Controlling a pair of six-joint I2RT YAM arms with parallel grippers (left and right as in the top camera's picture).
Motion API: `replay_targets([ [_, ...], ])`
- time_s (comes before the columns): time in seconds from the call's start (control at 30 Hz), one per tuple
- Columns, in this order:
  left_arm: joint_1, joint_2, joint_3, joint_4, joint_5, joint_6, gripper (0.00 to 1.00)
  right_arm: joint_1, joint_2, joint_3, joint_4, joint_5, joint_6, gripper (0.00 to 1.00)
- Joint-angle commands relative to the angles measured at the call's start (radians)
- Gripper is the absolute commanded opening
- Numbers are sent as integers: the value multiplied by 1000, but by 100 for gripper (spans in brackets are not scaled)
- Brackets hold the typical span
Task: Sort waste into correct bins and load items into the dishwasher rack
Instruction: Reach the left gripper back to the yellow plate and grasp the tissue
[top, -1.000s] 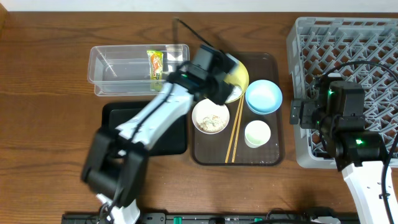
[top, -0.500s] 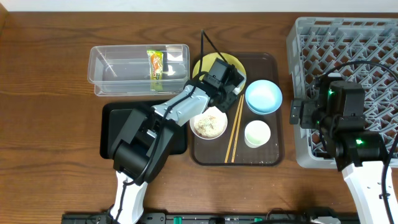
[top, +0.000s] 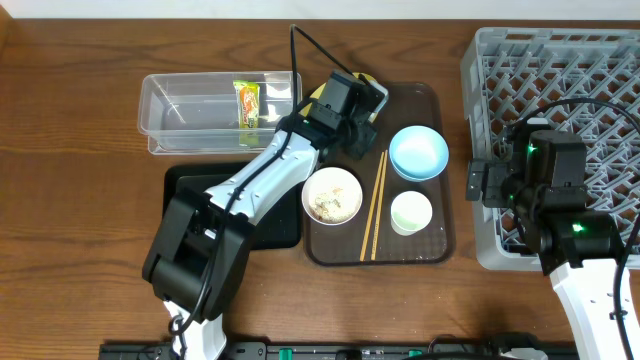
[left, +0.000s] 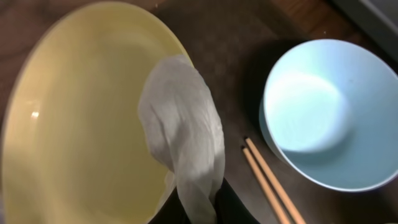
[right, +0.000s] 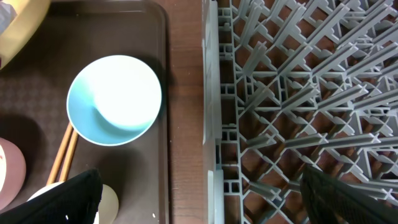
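Note:
A crumpled white tissue (left: 183, 130) hangs over the round yellow plate (left: 74, 112), and my left gripper (left: 198, 204) is shut on its lower end. From overhead the left gripper (top: 358, 128) covers most of the plate (top: 367, 79). Beside it on the brown tray lie the light blue bowl (top: 419, 152), the wooden chopsticks (top: 375, 205), the white bowl (top: 332, 195) with rice scraps and the small white cup (top: 411, 212). The snack wrapper (top: 247, 103) lies in the clear tub (top: 190, 110). My right gripper (right: 205, 199) stands open astride the near wall of the grey rack (right: 298, 93).
The shallow black tray (top: 190, 200) sits in front of the clear tub, partly under my left arm. The brown serving tray (top: 435, 245) lies between the bins and the rack (top: 560, 60). Bare wooden table stretches along the left and front.
My left gripper has swung in over the yellow plate and closed on the tissue. The right arm has not moved.

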Motion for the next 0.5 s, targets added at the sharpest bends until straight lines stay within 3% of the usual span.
replay_targets([
  [0.0, -2, 6, 5, -26, 14, -55, 13, -10, -4, 21, -3, 9, 9, 99],
  [0.4, -2, 6, -5, -69, 14, -56, 17, -10, -5, 21, -5, 9, 9, 99],
  [0.47, -2, 6, -5, -73, 14, -56, 22, -10, -5, 22, -5, 9, 9, 99],
])
